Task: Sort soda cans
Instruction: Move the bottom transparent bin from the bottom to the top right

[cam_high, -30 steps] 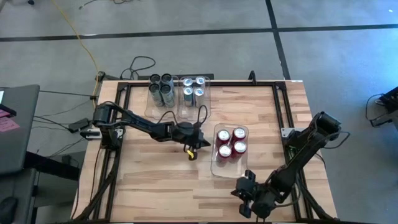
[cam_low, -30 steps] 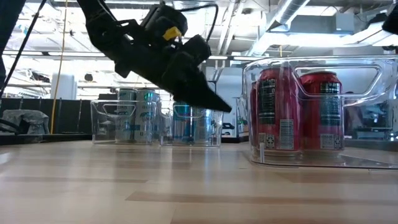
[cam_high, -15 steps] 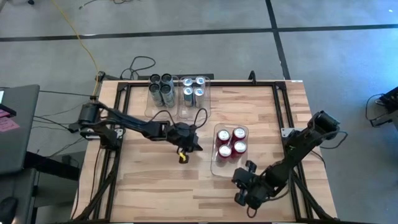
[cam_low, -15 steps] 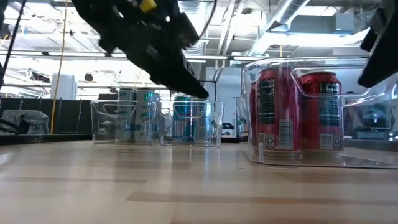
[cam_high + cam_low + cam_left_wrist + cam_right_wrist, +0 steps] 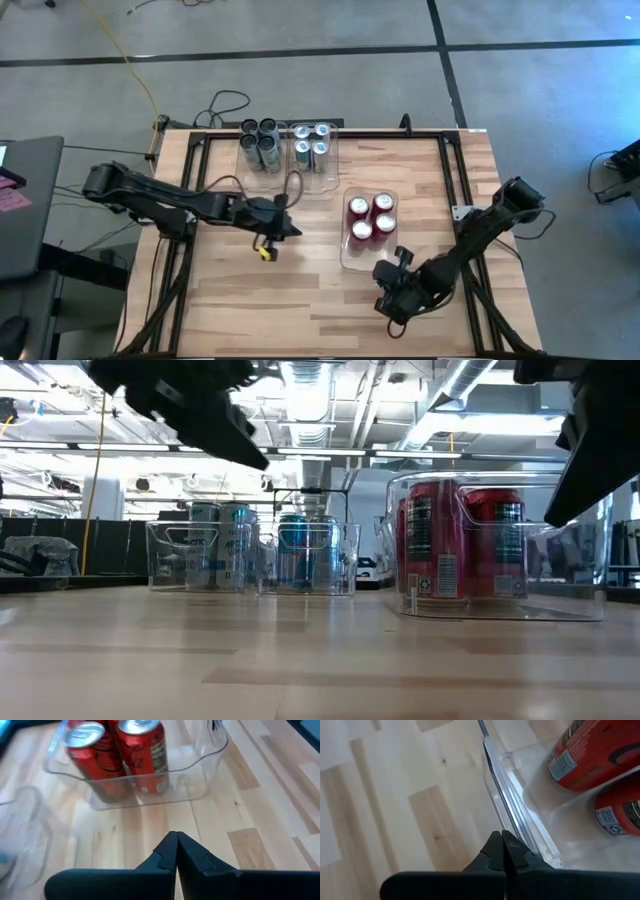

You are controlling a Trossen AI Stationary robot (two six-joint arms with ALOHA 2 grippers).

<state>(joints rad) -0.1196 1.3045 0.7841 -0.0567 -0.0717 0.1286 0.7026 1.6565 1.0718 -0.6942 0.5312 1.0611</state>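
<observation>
Soda cans (image 5: 313,146) upright, colour-grouped.

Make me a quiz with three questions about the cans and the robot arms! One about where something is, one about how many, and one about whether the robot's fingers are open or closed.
1. Where are the red cans?
A. In a clear bin
B. Loose on the table
C. In a gripper

2. How many red cans are in that bin?
A. Two
B. Four
C. Six

3. How are the left gripper's fingers?
A. Wide open
B. Pressed shut, holding nothing
C. Shut on a can

Answers:
1. A: the high view shows them standing inside the clear plastic walls.
2. B: four silver tops show from above.
3. B: the left wrist view shows both fingers touching, with nothing between them.
</observation>
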